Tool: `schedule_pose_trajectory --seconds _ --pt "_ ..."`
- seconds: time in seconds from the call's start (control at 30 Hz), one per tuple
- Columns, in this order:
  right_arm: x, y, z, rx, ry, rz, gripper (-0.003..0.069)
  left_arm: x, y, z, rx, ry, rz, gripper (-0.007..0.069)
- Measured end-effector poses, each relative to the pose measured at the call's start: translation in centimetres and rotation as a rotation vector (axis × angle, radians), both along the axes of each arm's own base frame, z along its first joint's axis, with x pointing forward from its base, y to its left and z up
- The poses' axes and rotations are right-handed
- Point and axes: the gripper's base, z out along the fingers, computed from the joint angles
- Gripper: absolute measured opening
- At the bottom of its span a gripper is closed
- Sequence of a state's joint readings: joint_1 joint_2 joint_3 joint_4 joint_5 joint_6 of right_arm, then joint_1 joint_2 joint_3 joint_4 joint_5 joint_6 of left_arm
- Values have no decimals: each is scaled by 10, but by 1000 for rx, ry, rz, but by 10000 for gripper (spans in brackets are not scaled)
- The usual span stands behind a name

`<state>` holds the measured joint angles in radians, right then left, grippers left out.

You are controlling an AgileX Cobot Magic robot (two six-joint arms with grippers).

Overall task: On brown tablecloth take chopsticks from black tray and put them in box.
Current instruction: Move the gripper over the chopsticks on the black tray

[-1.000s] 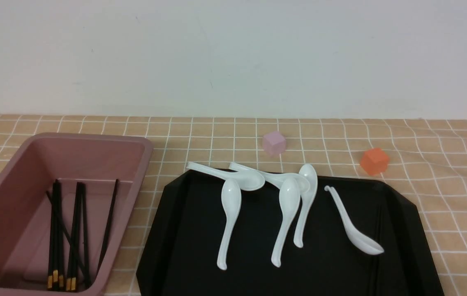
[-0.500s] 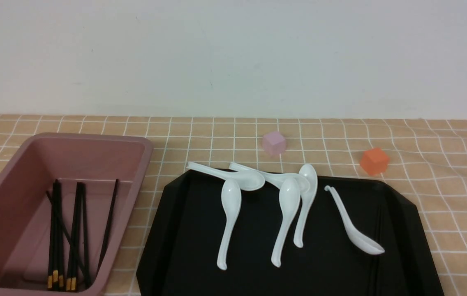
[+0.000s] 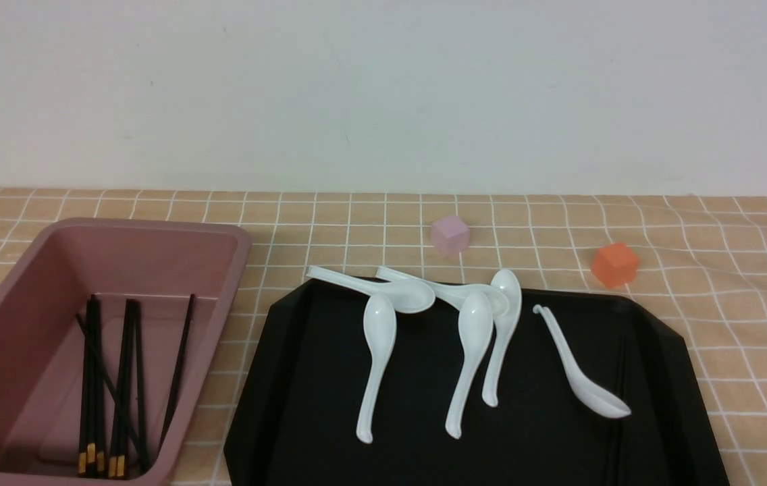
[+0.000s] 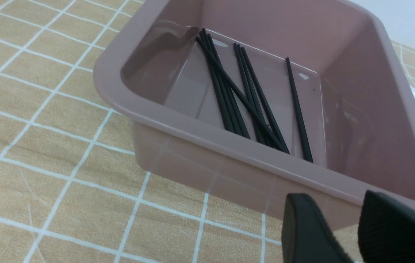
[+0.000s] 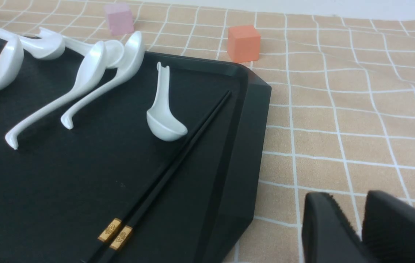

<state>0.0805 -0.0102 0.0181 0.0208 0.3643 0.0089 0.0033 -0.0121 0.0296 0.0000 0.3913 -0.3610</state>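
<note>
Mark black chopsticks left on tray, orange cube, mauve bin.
Black gold-banded chopsticks [image 5: 177, 155]: right wrist view, mid-shaft.
Small orange cube [image 5: 243, 47]: right wrist view, front face.
Deep mauve plastic box [image 3: 154, 227]: front view, far rim.

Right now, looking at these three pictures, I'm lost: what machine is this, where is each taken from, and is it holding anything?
It is a two-armed robot. The wide picture looks forward from between its arms; the other two come from wrist cameras, so the black fingers there are its left gripper and right gripper, both empty. On the brown tablecloth stand a pink box with chopsticks inside and a black tray carrying six white spoons and one more chopstick pair. A pink cube and an orange cube sit behind.
</note>
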Motion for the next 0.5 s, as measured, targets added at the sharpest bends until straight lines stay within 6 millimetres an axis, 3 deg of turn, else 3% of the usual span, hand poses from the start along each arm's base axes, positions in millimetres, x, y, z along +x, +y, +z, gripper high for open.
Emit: schedule_pose_trajectory --seconds 0.3,0.5 --pt "1 -1 1 -35 -25 -7 196 0 0 0 0 0 0 238" --pt "3 5 14 612 -100 -72 203 0 0 0 0 0 0 238"
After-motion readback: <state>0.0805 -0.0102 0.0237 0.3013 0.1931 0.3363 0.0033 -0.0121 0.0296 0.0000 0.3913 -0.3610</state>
